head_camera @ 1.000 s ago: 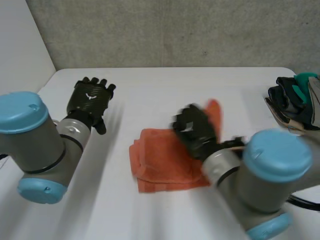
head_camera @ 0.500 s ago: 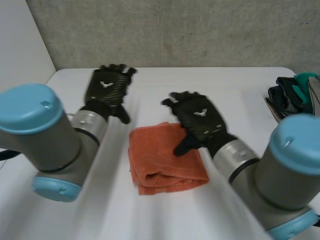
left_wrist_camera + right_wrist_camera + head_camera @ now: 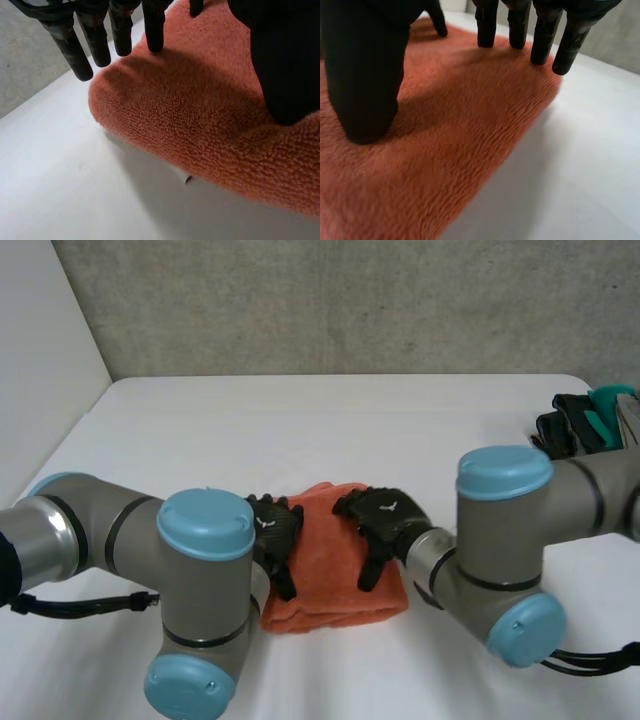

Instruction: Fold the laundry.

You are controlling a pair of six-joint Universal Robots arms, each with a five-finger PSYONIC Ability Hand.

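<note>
One folded orange terry towel (image 3: 325, 560) lies low in the frame's centre on the white table (image 3: 300, 430), directly beneath both your hands. Your left hand (image 3: 272, 538) presses its left edge, your right hand (image 3: 385, 527) its right half, equally near; both are flat, fingers straight, grasping nothing. One dark heap of clothes (image 3: 572, 428) sits far right.

A white table (image 3: 300, 420) is backed by a grey wall (image 3: 350, 300). At its far right edge, a dark and teal bundle (image 3: 572, 430), possibly cloth, is piled.
</note>
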